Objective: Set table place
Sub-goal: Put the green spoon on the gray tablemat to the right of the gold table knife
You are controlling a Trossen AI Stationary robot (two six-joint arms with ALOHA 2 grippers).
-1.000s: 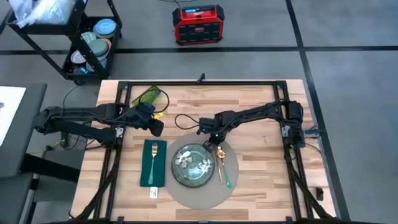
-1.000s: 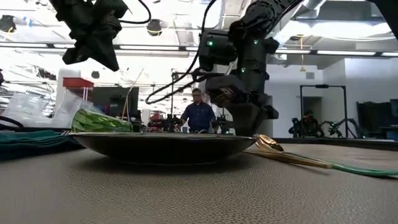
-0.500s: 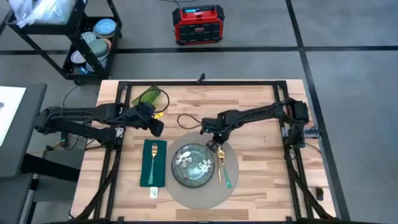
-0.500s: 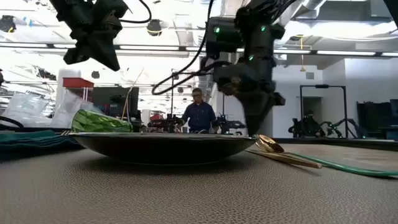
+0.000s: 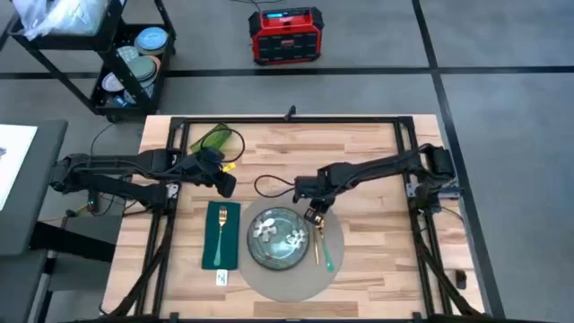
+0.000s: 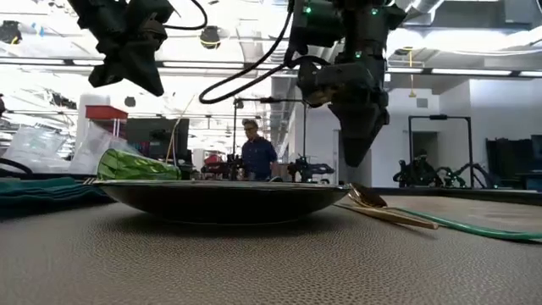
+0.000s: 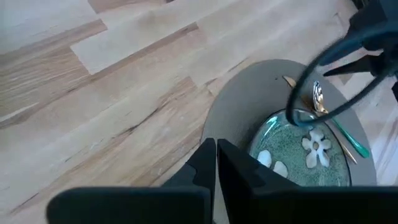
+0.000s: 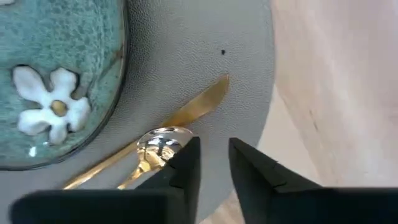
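The round grey placemat (image 5: pixel 296 283) lies on the wooden table (image 5: pixel 377 152) near its front edge. On the mat sits the dark green floral plate (image 5: pixel 278 238). To the plate's right, a gold spoon (image 8: pixel 158 140) with a green handle and a gold knife (image 8: pixel 199 102) lie on the mat. My right gripper (image 8: pixel 214 165) hangs above the spoon's bowl end, fingers pointing down, open by a narrow gap with nothing in it. My left gripper (image 5: pixel 226 186) waits shut above the table, beyond the green napkin (image 5: pixel 221 235), which carries a gold fork.
A green bundle (image 5: pixel 215 139) lies at the table's far left corner. Bare wood stretches right of the placemat. Off the table stand a black cart with bowls (image 5: pixel 134 63) and a red box (image 5: pixel 285 34). A person (image 6: pixel 254 157) stands in the room behind.
My right gripper has risen from beside the spoon's bowl end and now hangs clear above it, having shifted a little toward the table's right and near edges. The spoon and knife stay flat on the placemat.
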